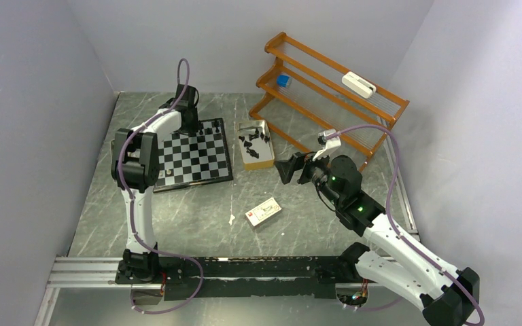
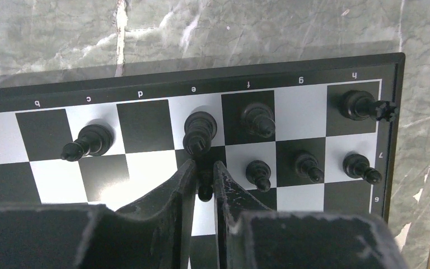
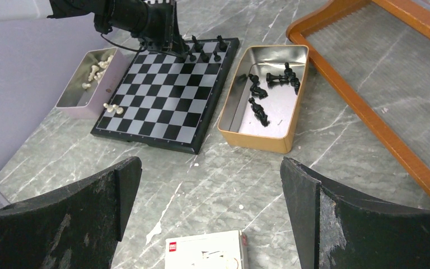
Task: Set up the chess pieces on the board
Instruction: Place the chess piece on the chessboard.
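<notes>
Your left arm (image 1: 144, 217), at 9 o'clock, and right arm (image 1: 394, 241), at 4 o'clock, are white shells joined by black housings. A thin purple left cable (image 1: 183, 60) loops off one, and a purple right cable (image 1: 394, 163) off the other. Green lights (image 1: 334, 179) glow on the right arm's black joints. Your left fingers (image 2: 162, 202) are black wedges, scuffed pale at the edges. Your right fingers (image 3: 73, 224) are broad curved black blades, scratched grey. Both bases sit on a black plate (image 1: 258, 268).
</notes>
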You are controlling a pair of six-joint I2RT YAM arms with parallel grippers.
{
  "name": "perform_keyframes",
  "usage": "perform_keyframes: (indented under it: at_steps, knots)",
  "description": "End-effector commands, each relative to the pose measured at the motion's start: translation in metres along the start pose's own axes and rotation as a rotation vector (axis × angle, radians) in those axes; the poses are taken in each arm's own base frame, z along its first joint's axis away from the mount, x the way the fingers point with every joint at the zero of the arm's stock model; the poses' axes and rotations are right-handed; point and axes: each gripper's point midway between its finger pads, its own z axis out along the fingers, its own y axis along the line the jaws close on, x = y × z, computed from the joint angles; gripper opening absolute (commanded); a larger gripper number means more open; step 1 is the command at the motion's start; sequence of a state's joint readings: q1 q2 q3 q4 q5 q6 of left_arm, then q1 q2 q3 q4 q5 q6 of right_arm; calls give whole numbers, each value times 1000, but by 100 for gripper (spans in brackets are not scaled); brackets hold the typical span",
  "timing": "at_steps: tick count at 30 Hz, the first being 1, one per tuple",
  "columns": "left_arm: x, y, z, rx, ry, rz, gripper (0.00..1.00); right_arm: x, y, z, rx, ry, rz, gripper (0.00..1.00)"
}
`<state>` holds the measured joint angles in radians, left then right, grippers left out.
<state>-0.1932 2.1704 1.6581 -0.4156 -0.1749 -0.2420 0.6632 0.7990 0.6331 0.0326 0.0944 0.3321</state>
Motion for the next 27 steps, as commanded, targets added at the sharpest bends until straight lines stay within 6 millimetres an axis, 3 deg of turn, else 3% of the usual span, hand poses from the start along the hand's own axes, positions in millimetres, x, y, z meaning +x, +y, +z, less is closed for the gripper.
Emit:
perform_keyframes:
  at_steps: [1,18,27]
  knots:
    - [-9,4,5,-17,-19,8,24,-9,2,-1,-1,-27,-9,100]
    - [-19,1,0,-2,-33,13,24,-10,2,-2,-1,-30,-11,100]
    - [-34,-2,-22,23,-71,3,31,-9,2,-2,-4,-28,-10,100]
